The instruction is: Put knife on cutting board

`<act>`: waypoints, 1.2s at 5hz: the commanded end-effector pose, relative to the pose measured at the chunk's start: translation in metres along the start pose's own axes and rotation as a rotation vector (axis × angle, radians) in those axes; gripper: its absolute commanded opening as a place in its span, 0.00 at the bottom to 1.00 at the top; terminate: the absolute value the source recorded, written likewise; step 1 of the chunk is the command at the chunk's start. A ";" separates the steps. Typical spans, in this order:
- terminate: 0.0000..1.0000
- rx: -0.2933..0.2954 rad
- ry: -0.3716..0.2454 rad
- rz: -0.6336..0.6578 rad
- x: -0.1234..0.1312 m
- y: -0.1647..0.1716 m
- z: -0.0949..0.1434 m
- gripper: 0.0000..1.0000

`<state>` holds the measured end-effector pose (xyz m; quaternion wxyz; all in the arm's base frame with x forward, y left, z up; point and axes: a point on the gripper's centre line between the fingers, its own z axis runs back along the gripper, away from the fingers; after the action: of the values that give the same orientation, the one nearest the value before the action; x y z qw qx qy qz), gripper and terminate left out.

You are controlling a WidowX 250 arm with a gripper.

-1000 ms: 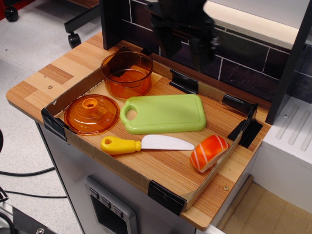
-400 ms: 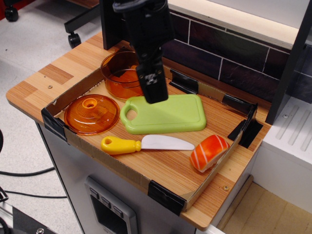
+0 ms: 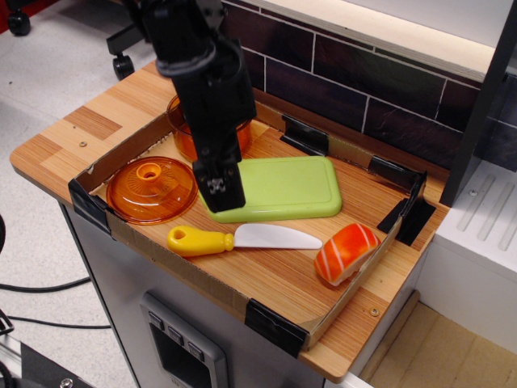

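A: Gripper (image 3: 220,194) is a lot closer now. A second ago it sat high at the far side against the tiled wall; I've swung it left and toward me, and it hangs over the handle end of the light green cutting board (image 3: 283,187).

B: Open or closed?

A: I can't tell. From this angle I see one dark block at the tip and no gap between the jaws. It holds nothing, that much I can say.

B: And the knife?

A: Toy knife (image 3: 241,238) hasn't moved. It lies flat on the wooden tray (image 3: 266,283) just near of the board, yellow handle to the left, white blade pointing right toward the salmon sushi piece (image 3: 346,252). Apart from the board, I think, though the gap is slim.

B: So where does that leave us?

A: Approach only, nothing grasped yet. The tip looks lined up above and slightly far of the yellow handle, so I judge the next move is a short drop toward me. The orange lid (image 3: 151,187) sits just left, with the orange pot (image 3: 184,129) behind the arm, so I'd keep my descent tight.
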<state>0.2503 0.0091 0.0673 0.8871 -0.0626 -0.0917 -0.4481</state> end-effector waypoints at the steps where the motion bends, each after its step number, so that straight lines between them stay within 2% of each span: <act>1: 0.00 0.115 -0.037 0.107 -0.010 0.009 -0.005 1.00; 2: 0.00 0.107 -0.008 0.194 -0.012 0.008 -0.016 1.00; 3: 0.00 0.107 0.011 0.216 -0.018 0.005 -0.017 1.00; 4: 0.00 0.094 0.055 0.247 -0.025 0.003 -0.021 1.00; 6: 0.00 0.102 0.072 0.297 -0.035 0.005 -0.033 1.00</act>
<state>0.2313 0.0263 0.0179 0.9487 -0.0191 -0.0600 -0.3097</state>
